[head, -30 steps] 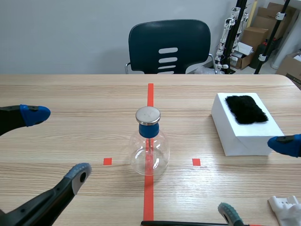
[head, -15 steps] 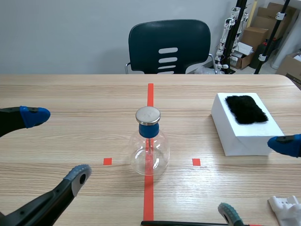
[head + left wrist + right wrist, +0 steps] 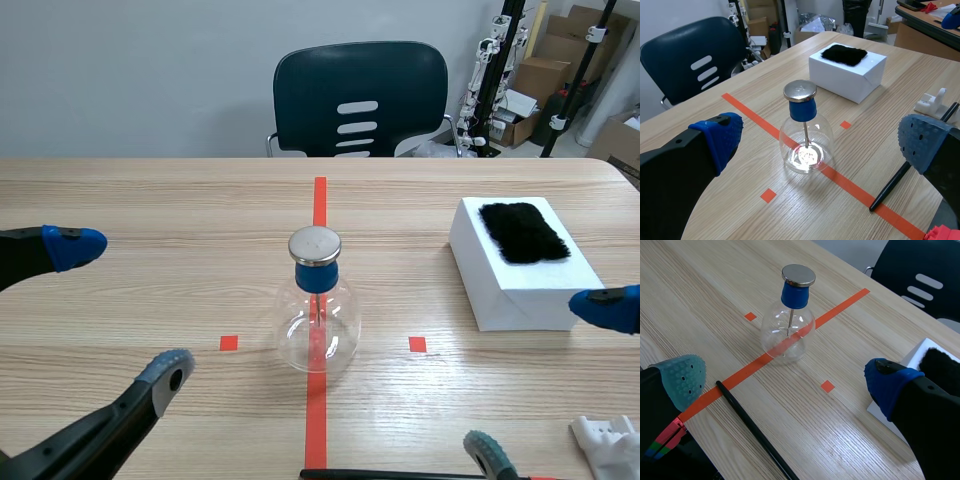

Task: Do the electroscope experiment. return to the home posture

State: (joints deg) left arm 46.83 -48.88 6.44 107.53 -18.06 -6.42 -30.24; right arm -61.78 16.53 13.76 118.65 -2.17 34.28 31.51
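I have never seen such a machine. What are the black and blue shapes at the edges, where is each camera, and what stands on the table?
This is a robot with two arms. The black shapes with coloured tips are its grippers, each like a hand of two fingers. The scene view looks from between the arms; the left gripper and the right gripper enter from the sides. Each wrist view comes from a camera on one arm, looking past its own fingers. Both grippers are open and hold nothing. On the table stands a glass flask with a blue stopper and a metal disc on top. Beside it is a white box topped with black fur. A black rod lies near the robot. A chair stands beyond the table.
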